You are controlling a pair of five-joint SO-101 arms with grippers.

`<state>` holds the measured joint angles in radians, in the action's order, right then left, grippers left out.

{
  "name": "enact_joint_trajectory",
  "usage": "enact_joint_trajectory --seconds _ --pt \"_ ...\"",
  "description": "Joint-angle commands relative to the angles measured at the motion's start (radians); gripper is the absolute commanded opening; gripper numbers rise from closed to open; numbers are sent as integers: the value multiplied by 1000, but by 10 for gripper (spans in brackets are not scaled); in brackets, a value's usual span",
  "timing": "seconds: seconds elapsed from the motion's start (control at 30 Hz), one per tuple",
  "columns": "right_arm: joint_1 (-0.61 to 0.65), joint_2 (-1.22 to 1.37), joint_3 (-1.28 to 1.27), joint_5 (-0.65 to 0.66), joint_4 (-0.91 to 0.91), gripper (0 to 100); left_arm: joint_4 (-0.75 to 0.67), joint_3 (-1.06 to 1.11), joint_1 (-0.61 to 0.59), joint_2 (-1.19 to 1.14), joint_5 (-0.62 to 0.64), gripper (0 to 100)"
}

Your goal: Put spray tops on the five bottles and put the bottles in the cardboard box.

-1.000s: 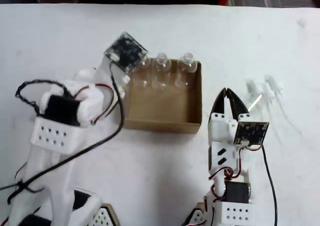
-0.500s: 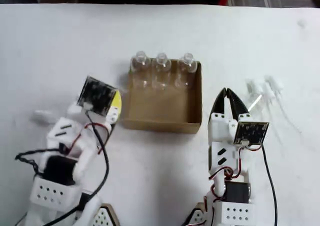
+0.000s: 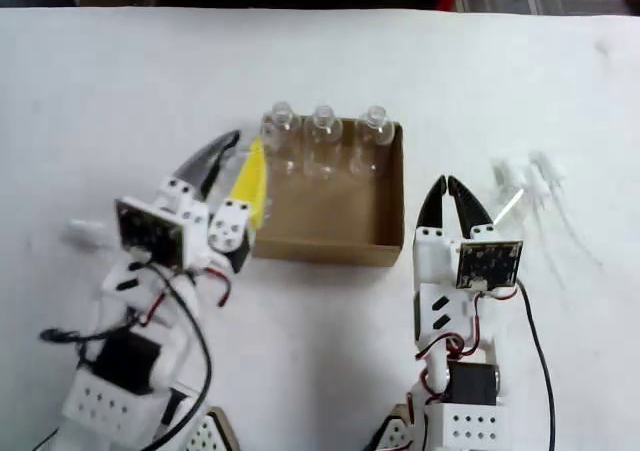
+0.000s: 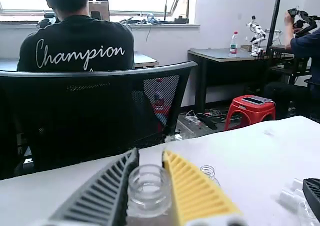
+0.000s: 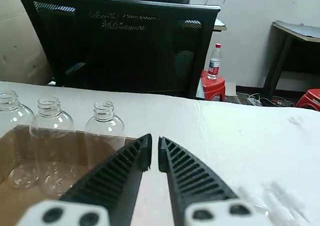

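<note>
My left gripper point(image 3: 248, 143), with one grey and one yellow finger, lies just outside the left wall of the cardboard box point(image 3: 325, 249). In the left wrist view the gripper point(image 4: 150, 153) is shut on the neck of a clear, capless bottle point(image 4: 148, 191). Three clear bottles point(image 3: 322, 131) without tops stand along the box's far wall, and the right wrist view shows them point(image 5: 50, 121) too. My right gripper point(image 3: 447, 186) is slightly open and empty just right of the box, its black fingers point(image 5: 180, 171) pointing away. Clear spray tops point(image 3: 525, 181) lie on the table right of it.
A small white piece point(image 3: 85, 233) lies on the table left of the left arm. Another clear bottle neck point(image 4: 210, 172) shows past the yellow finger. The white table stretches open behind the box, up to its far edge.
The left arm drew back from the box's far left corner and now stretches its fingers along the box's left side. The right gripper shifted only slightly.
</note>
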<state>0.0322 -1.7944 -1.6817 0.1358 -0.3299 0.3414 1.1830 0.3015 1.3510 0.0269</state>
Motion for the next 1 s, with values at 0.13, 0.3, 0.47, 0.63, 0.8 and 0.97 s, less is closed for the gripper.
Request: enact_joint_trajectory --seconds 0.13,0.3,0.47,0.63,0.8,0.97 --pt "4 -5 -8 18 -13 22 -413 21 31 -380 21 22" --pt "4 -5 -8 18 -13 22 -555 14 31 -590 28 22" --pt "7 -5 -8 18 -10 22 -566 5 33 -711 92 22" --pt "5 -5 -8 18 -10 22 -559 12 33 -727 97 22" --pt "4 -5 -8 18 -10 22 -559 44 45 -727 98 22" --pt "4 -5 -8 18 -12 22 -559 83 119 -727 92 22"
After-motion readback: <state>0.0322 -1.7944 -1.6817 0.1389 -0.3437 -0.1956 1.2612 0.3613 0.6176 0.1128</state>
